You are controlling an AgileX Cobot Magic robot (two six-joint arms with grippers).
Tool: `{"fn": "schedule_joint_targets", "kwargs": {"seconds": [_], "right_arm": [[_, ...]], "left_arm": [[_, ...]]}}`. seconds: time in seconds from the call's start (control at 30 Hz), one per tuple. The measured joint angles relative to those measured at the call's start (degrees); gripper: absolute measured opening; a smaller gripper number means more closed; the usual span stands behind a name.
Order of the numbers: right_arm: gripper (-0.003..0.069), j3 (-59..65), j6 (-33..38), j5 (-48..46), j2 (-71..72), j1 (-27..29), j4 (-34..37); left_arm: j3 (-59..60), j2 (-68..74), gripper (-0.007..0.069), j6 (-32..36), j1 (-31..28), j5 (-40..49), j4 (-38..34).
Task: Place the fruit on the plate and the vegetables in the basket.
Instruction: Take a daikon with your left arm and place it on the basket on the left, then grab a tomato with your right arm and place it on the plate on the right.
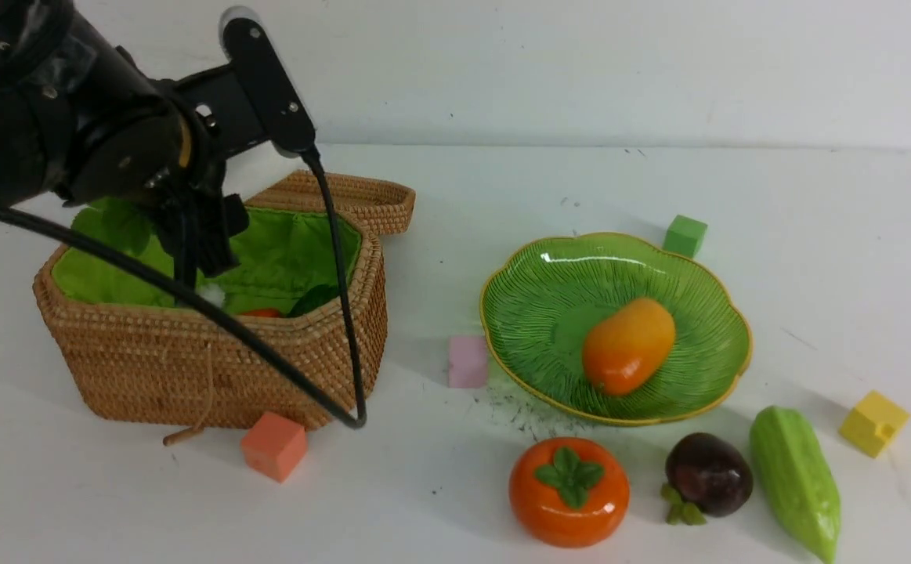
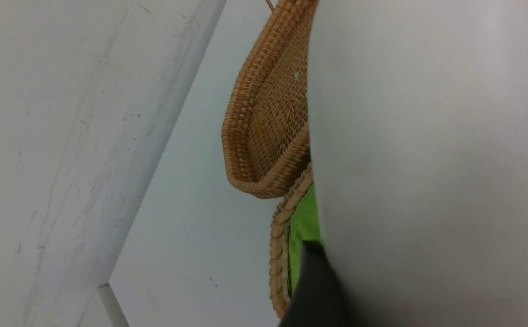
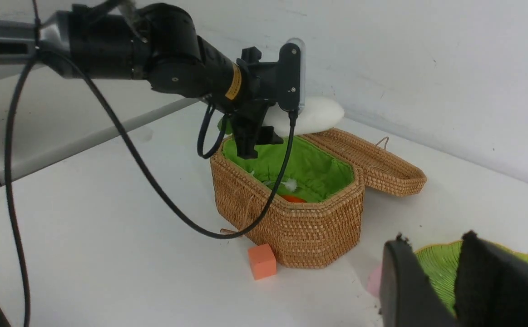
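Here the left hand [image 3: 264, 131] grips the radish [image 3: 313, 116], long axis level, above the basket [image 3: 291, 227]

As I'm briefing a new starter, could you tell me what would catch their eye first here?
The black left hand holds a white radish over the open wicker basket on the left. To the right, a yellow-orange mango lies in the glossy green plate, with a persimmon in front of it.
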State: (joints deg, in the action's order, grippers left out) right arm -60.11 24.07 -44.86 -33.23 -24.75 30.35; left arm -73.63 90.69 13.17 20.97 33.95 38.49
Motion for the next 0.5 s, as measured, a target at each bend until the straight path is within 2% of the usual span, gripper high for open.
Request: {"fn": "schedule_joint_targets", "kwargs": {"seconds": [0.07,0.13,0.23,0.33,0.5], "right_arm": [[0.0188,0.0,0.0,-0.5,0.0,0.0,0.1],[0.0189,0.0,0.0,-1.2,0.0,0.0,0.2],[0.0192,0.0,0.0,-2.0,0.0,0.0,0.2],[0.0193,0.0,0.0,-2.4,0.0,0.0,0.2],[0.0195,0.0,0.0,-2.4,0.0,0.0,0.2]], "left_arm": [[0.0,1.3,0.0559,-1.0,-0.3,-0.9,2.3],[0.0,2.6,0.0627,-1.9,-0.4,-0.9,6.0],[0.0,3.2,0.0663,-3.2,-0.5,-0.8,8.5],[0.0,3.2,0.0665,-3.6,-0.5,-1.0,9.5],[0.0,2.4,0.0593,-6.3,0.4,2.4,7.4]]}}
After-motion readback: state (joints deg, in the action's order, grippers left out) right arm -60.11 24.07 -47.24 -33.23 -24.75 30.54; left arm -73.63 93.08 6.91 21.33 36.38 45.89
